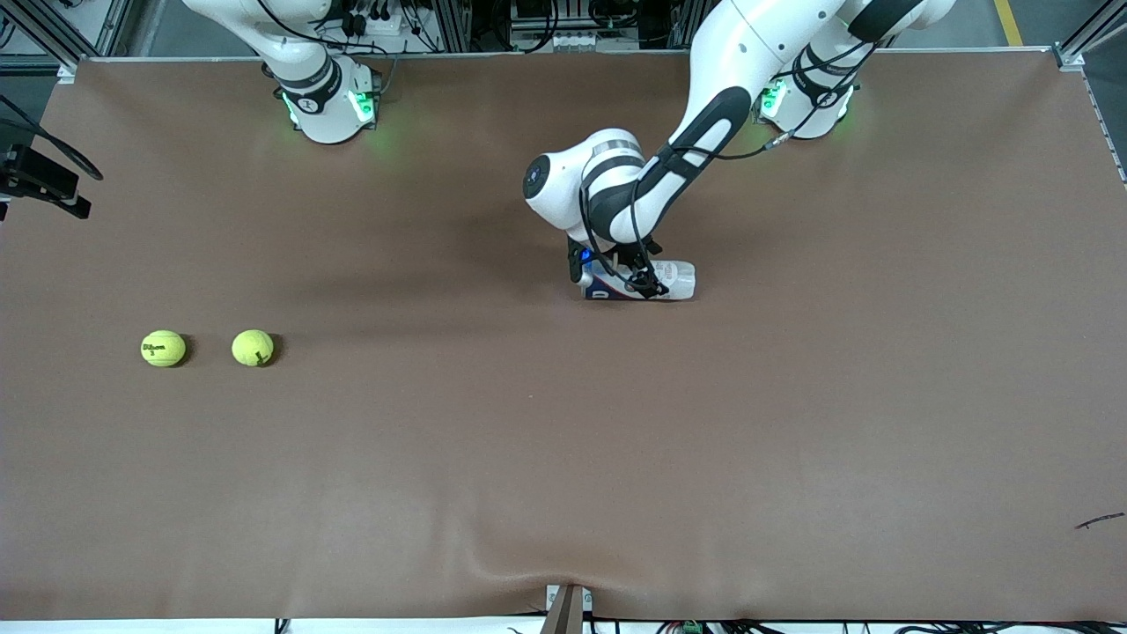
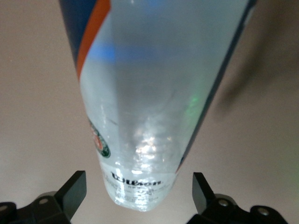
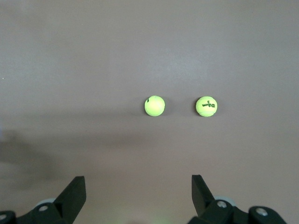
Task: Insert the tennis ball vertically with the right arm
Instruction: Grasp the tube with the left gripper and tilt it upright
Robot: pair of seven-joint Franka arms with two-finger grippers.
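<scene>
Two yellow-green tennis balls lie on the brown table toward the right arm's end: one with black print (image 1: 163, 348) (image 3: 206, 106) and one beside it (image 1: 253, 347) (image 3: 154, 106). A clear plastic ball can (image 1: 678, 280) (image 2: 145, 107) with a blue and orange label lies on its side near the table's middle. My left gripper (image 1: 629, 275) (image 2: 138, 179) is low over the can's end, open, with its fingers (image 2: 74, 186) on either side and a gap on each side. My right gripper (image 3: 138, 179) hangs open and empty high above the table, well apart from the balls. The right arm (image 1: 308, 79) runs out of the front view's top.
The black device (image 1: 40, 180) at the front view's left edge is my right gripper. A clamp (image 1: 568, 608) sits at the edge nearest the front camera. A small dark mark (image 1: 1099, 521) lies toward the left arm's end.
</scene>
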